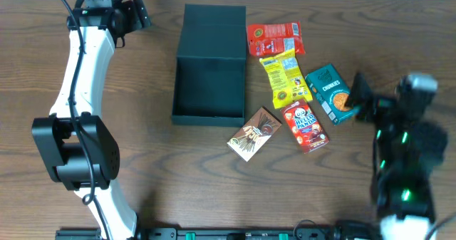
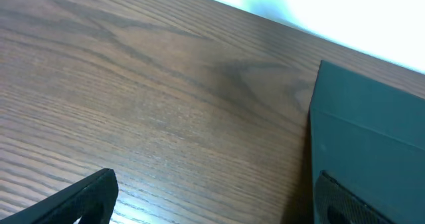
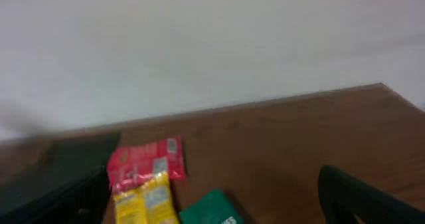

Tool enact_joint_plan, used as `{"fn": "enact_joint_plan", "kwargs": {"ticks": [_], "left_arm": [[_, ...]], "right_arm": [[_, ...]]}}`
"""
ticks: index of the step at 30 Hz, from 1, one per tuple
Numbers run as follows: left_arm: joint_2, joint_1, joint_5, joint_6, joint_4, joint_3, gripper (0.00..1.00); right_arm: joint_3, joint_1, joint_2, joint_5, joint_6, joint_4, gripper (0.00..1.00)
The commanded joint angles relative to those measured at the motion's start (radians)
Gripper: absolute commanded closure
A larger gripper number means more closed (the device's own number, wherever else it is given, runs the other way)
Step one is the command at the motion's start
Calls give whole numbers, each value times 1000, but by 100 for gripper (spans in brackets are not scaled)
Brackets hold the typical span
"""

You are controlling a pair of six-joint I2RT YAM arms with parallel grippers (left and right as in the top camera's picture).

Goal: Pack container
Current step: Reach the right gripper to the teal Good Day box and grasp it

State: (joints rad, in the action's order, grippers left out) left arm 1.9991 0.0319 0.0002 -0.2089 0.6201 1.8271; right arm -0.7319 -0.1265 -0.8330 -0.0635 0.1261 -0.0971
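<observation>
The dark teal-black container [image 1: 209, 83] stands open in the overhead view, its flat lid [image 1: 214, 32] lying back toward the far edge. Right of it lie a red snack pack [image 1: 274, 38], a yellow pack [image 1: 284, 77], a teal Chunkies box [image 1: 330, 92], a red Hello Panda box [image 1: 305, 124] and a brown stick-snack box [image 1: 254, 132]. My left gripper [image 1: 135, 16] is open and empty at the far left, beside the lid [image 2: 372, 137]. My right gripper [image 1: 360, 97] is open, empty, just right of the Chunkies box [image 3: 212, 211]; the red pack [image 3: 145, 163] and yellow pack [image 3: 143, 201] show ahead.
The wooden table [image 1: 142, 162] ends at a white wall along the far side [image 3: 199, 51]. The left arm's white links [image 1: 82, 69] stretch down the left side, and the right arm's base [image 1: 406, 169] sits at the right front.
</observation>
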Motion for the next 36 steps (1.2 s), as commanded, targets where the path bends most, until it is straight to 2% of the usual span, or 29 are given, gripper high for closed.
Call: {"fn": "enact_joint_plan", "kwargs": {"ticks": [1,9,13,22,25,36], "left_arm": [[-19,0,-11,6,0,15,5],[-19,0,-11,3,7,15,4],[-19,0,-10,3,12,15,5],[-19,0,-11,3,74,14,4],[-19,0,-11,2,89,14,5],[-19,0,-10,2,91,14,4]], "right_arm": [[-192,-48,-186,-142,-145,-106,1],[-671,-77,-648,-188,-379,-580,0],[-797,-77,-801,-187,-446,-728,1],[-815,-75,-949,-227,-456,-793,1],[-809,-75,-985,-219,-507,-796,1],[-810,-32,-1183,-39,-562,-886,1]]}}
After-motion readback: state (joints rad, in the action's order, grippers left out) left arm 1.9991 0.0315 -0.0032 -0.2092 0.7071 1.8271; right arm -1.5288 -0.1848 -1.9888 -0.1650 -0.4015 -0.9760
